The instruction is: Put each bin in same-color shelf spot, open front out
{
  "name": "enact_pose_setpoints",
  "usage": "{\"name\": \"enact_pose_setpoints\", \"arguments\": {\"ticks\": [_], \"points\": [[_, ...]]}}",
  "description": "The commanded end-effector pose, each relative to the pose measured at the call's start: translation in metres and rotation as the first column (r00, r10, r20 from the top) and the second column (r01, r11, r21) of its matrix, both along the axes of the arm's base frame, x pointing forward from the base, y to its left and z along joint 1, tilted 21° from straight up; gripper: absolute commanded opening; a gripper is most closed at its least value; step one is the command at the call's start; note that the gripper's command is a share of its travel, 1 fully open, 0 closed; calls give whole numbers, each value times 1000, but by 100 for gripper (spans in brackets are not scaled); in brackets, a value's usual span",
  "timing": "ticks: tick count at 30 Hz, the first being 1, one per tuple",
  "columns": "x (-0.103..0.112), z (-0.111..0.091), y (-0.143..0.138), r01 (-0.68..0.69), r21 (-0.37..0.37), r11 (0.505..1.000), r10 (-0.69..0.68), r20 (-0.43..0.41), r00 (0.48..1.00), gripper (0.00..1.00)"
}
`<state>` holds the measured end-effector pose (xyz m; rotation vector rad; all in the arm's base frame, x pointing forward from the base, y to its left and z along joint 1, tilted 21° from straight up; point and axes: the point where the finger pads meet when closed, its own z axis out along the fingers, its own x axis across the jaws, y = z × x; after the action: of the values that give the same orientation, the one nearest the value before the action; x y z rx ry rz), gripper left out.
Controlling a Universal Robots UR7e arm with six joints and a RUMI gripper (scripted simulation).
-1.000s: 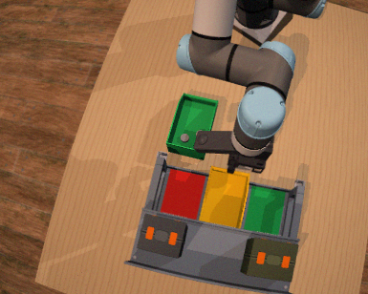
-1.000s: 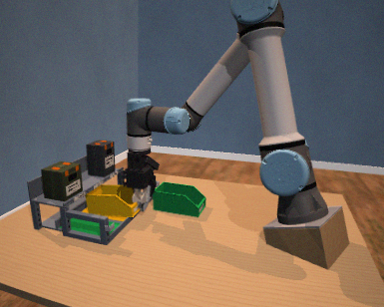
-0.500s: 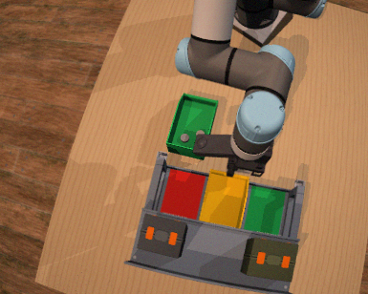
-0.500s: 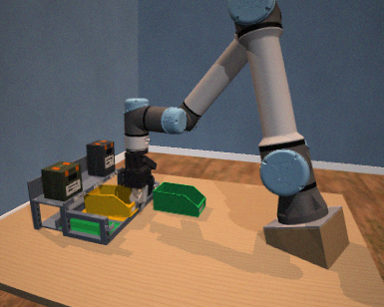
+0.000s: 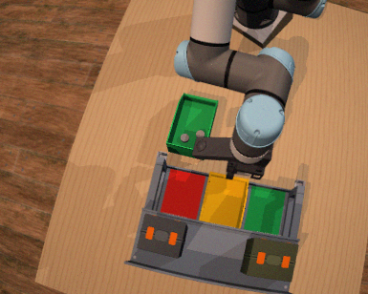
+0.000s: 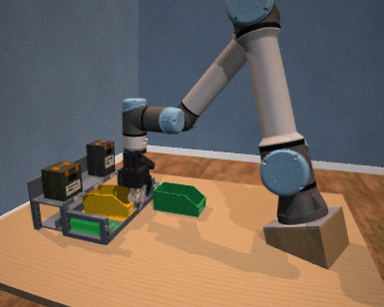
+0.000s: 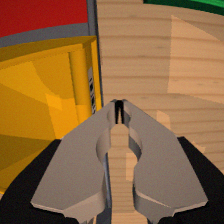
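The yellow bin (image 5: pixel 224 202) (image 6: pixel 107 203) (image 7: pixel 30 105) stands in the shelf's middle bay, its rear under the upper board and its label side facing out. Its front edge is close to the front lip; I cannot tell if it is fully behind it. No parts show in it; its rear is hidden. My gripper (image 6: pixel 136 202) (image 7: pixel 119 101) is shut and empty, just in front of the bin's front. The green bin (image 5: pixel 196 114) (image 6: pixel 179 199) stands on the table with grey round parts at its shelf end. The red mark (image 5: pixel 184 193) (image 7: pixel 40 12) and green mark (image 5: pixel 265 210) are uncovered.
The shelf's upper board (image 5: pixel 212 239) carries a dark box (image 5: pixel 162 236) (image 6: pixel 101 158) above the red side and an olive box (image 5: pixel 271 260) (image 6: pixel 62 181) above the green side. Side posts rise at both ends of the shelf. The green bin is close to the gripper's mount.
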<state>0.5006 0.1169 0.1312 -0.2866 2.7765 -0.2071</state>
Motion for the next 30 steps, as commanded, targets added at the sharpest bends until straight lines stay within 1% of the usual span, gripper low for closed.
{"name": "enact_pose_setpoints", "arguments": {"ticks": [1, 30], "points": [[2, 1, 1, 0, 0, 1000, 0, 1, 1000, 0], [6, 2, 1, 0, 0, 1000, 0, 1, 1000, 0]]}}
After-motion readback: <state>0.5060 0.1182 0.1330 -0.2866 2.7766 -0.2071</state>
